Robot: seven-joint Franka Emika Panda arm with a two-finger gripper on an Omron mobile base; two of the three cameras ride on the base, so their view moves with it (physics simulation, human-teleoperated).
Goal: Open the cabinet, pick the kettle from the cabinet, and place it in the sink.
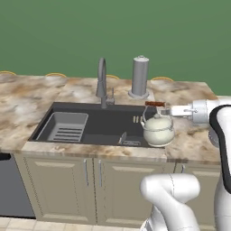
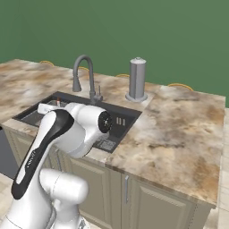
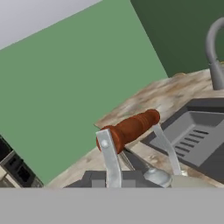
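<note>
We've got the gripper (image 1: 163, 108) clamped tight on the kettle (image 1: 158, 130) by the metal strap at one end of its handle, hanging at the sink's (image 1: 97, 124) near right corner. Rigid body, prob light, but the thin wire bail'll swing; keep hold of the strap. Faucet (image 1: 102, 81) sits farther back.

A tall grey cylinder (image 1: 140, 76) stands upright on the marbled counter (image 1: 27, 101).
</note>
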